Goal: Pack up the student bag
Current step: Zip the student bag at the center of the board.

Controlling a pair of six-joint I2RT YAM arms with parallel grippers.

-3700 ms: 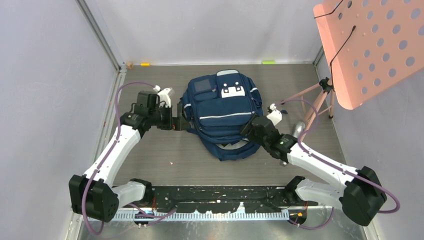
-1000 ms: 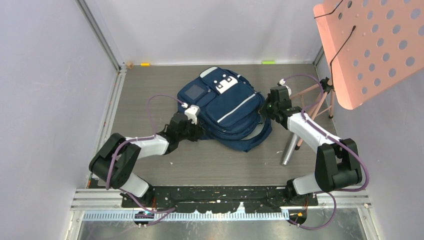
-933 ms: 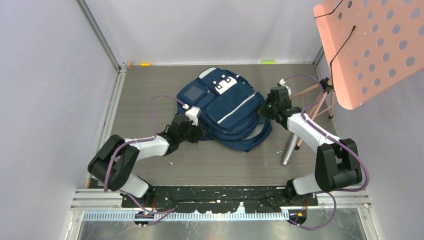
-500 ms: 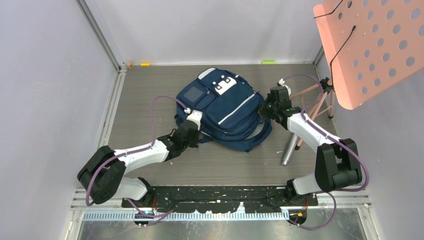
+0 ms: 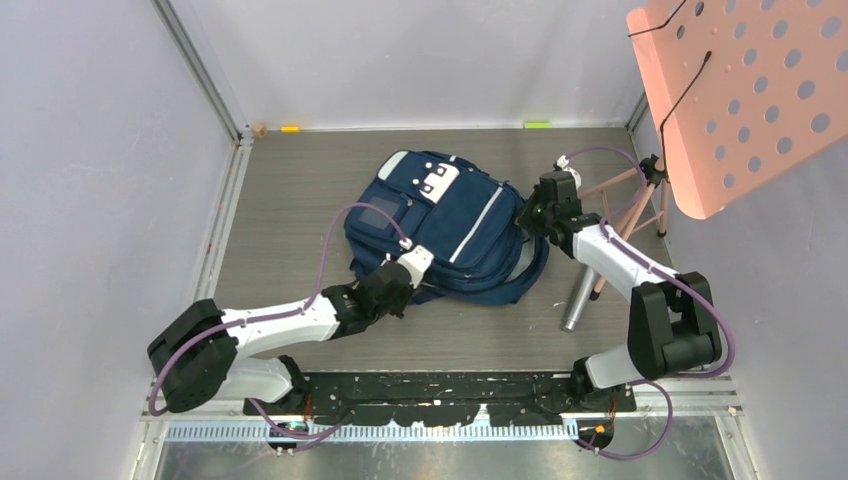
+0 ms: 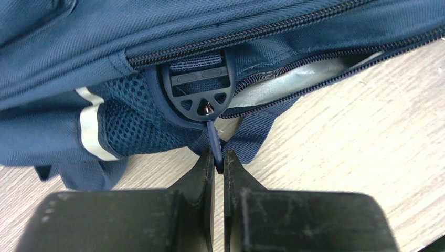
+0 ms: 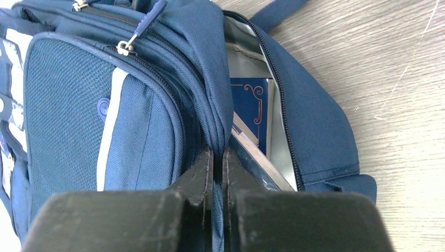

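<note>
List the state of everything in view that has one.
student bag: lying flat, main compartment partly unzipped.
blue book: inside the open compartment.
left gripper: shut on pull tab.
right gripper: shut on student bag's opening edge.
silver cylinder: lying on the table, outside the bag.

Student bag (image 5: pixel 440 225): large navy fabric backpack with white-grey reflective stripes, white patches on the front pocket and a mesh side panel. It lies front-up on the wood-grain table (image 5: pixel 300 200), turned diagonally, patched end toward the far left, the open main compartment's flap bulging out at the near right. Main zip partly open along the right side, showing grey lining and a dark blue book (image 7: pixel 251 113) with gold ornament inside.
</note>
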